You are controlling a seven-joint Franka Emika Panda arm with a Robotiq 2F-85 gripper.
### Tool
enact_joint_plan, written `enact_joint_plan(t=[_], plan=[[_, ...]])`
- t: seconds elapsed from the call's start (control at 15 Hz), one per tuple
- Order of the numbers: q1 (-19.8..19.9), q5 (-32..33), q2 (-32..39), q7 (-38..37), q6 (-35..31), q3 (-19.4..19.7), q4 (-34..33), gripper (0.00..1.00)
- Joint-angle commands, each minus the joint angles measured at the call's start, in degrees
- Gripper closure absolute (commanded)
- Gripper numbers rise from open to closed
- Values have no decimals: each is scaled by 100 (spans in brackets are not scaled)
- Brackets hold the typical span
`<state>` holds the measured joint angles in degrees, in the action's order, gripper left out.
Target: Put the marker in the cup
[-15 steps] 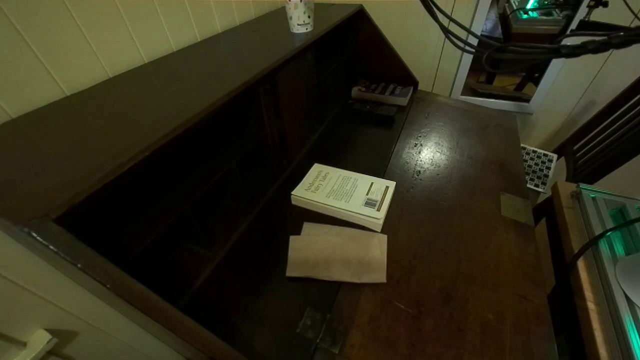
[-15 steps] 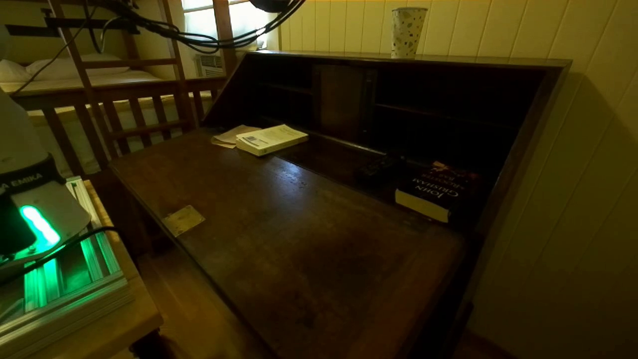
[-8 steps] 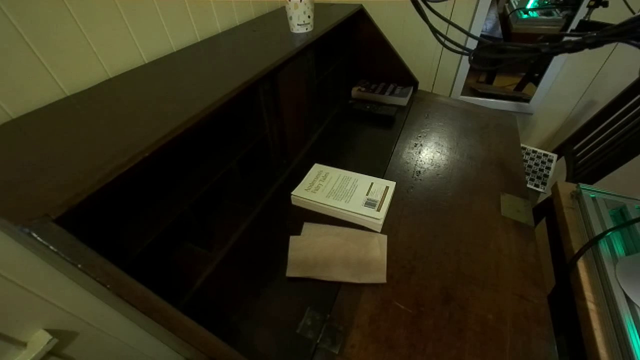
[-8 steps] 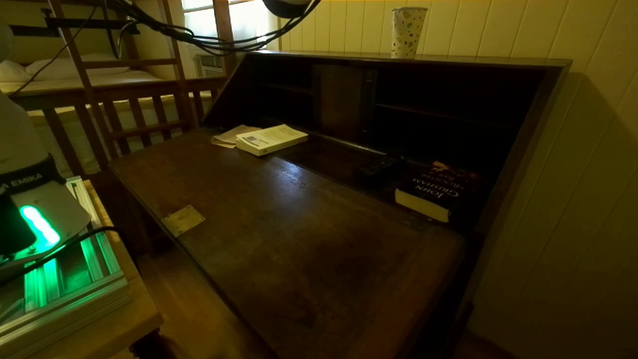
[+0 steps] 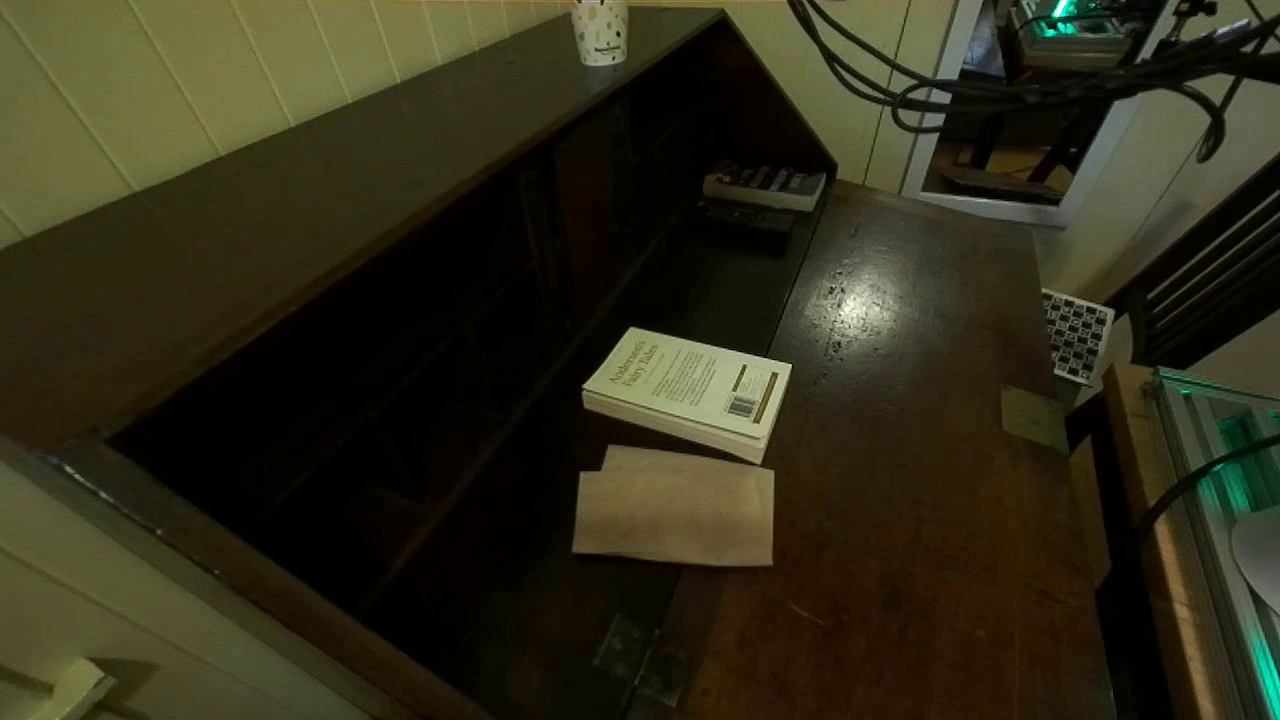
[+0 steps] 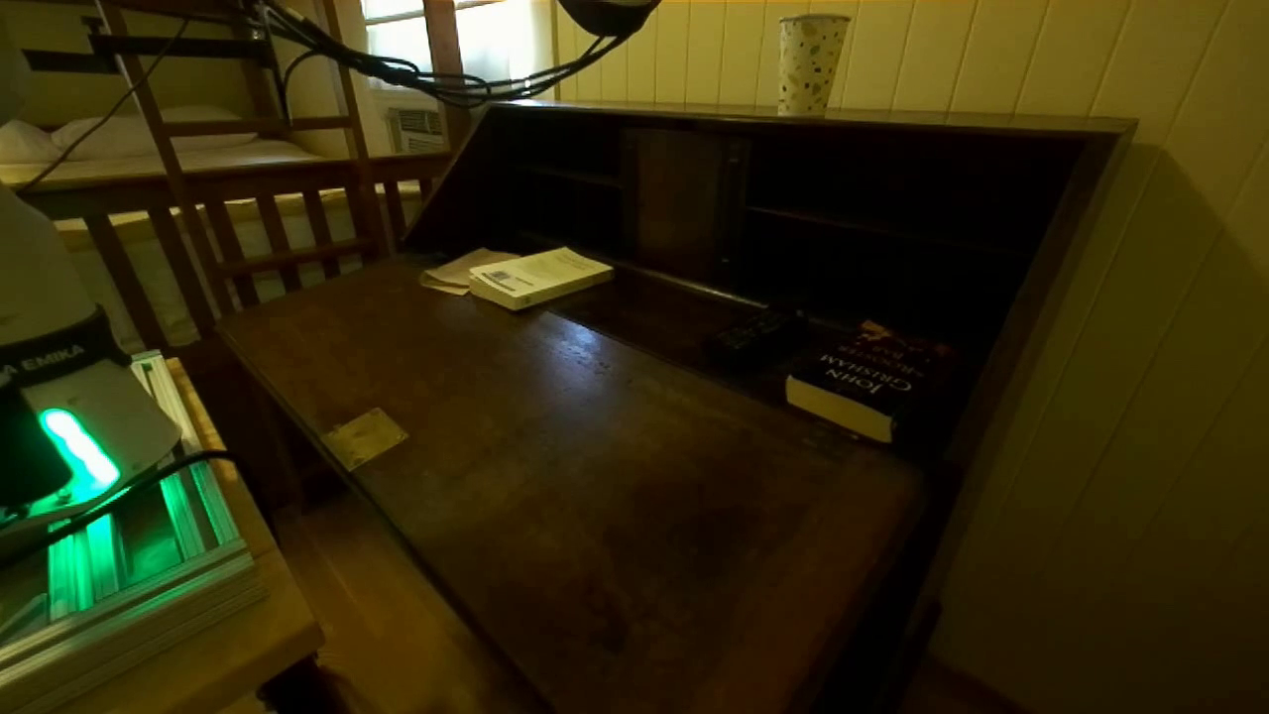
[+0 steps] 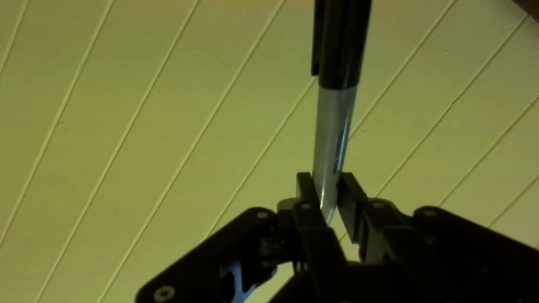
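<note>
- Hand (image 7: 326, 185) clamped on the marker (image 7: 335, 111), its two fingers (image 7: 353, 202) pressing the pale barrel from either side.
- Marker's long axis: in the wrist view it runs from between the fingertips up past the top edge, capped end away from the grip, and crosses the slanting lines of the pale boards (image 7: 168, 105) behind.
- If those boards belong to the wall (image 6: 991, 69) behind the desk (image 6: 555, 466), whose lines run upright, the marker is probably tilted; which end is lower cannot be told.
- Cup (image 6: 813, 64) stands upright on top of the desk, just beside that top's near edge, higher than the white book (image 5: 690, 390) and well apart from it.
- Neither exterior view shows the hand, and the wrist view does not show the cup, so the exact way between them cannot be told. Cables (image 6: 397, 71) of the only arm (image 6: 50, 278) hang left of the cup in an exterior view, which hints at a reach to the right there.
- Step in hand, as I judge it: carrying the marker over; the grasp is made, the drop not yet done.
- Next, the marker likely needs standing upright above the cup; slanted, it could catch the rim and tip the cup.
</note>
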<state>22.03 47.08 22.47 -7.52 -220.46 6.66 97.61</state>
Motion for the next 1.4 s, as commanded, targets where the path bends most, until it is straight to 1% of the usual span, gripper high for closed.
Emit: enact_joint_plan(t=[0.0, 0.27, 0.53, 0.8, 1.33], plan=[[200, 317, 385, -618, -100, -175, -583, 95], [230, 350, 512, -1053, -2, -230, -724, 95], [227, 218, 432, -1230, 145, -172, -601, 95], [267, 255, 431, -1459, 188, -186, -541, 95], [244, 107, 570, -1541, 63, -141, -390, 95]])
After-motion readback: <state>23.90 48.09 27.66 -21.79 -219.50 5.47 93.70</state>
